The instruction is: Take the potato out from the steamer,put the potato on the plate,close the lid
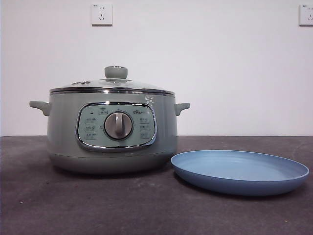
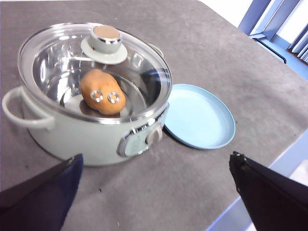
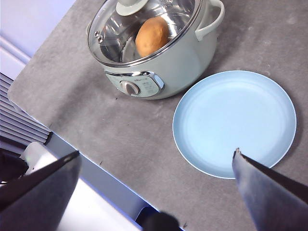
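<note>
Glass and chrome make the lid (image 2: 96, 72) the first thing to handle, and likely the most fragile and slippery: by my reckoning the only sound hold is the round pale-green knob (image 2: 106, 38) on its crown, pinched from above and lifted straight so the dome does not slide on the rim. It sits closed on the steamer (image 1: 111, 132), a heavy-looking sage-green pot with two side handles and a silver dial; I would not expect the pot to shift under a light pull.

Through the glass lies the potato (image 2: 102, 91), oval, smooth, orange-brown, resting on the steel floor of the pot. It looks firm and fairly weighty, with a rounded skin that could roll in the jaws; gripping across its short width near the middle seems safest.

The left gripper (image 2: 154, 192) hangs with jaws spread wide, holding nothing, the pot ahead of it and well apart. The right gripper (image 3: 156, 183) is likewise spread wide and empty, held high and short of the plate (image 3: 234, 122), with the pot farther ahead. The plate, matte light blue and shallow, lies bare just beside the pot.
</note>
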Motion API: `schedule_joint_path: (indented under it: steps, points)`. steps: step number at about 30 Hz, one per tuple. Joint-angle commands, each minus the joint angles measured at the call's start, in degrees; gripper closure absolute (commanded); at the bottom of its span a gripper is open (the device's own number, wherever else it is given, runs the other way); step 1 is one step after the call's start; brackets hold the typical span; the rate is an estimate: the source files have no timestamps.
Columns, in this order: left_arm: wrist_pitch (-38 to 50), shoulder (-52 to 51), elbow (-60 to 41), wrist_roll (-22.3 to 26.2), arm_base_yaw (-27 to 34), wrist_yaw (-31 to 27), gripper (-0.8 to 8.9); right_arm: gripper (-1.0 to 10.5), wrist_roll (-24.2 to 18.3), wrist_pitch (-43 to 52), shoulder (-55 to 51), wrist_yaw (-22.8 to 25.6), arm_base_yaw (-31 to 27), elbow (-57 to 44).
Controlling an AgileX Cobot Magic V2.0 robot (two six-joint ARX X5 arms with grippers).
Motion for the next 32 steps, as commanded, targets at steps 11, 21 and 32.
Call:
schedule_joint_path:
  steps: [11,21,32]
  points:
    - [9.35,20.50,13.79,0.42,-9.35,-6.58,2.15,2.9,0.13,0.17,0.04,-0.07,0.09,0.13]
    - [16.66,39.76,22.21,2.84,-17.64,-16.39,2.15,2.9,0.13,0.37,0.46,-0.07,0.09,0.13]
    - [25.40,54.60,24.81,2.93,-21.62,-21.53,2.15,2.9,0.15,0.37,0.46,-0.07,0.09,0.13]
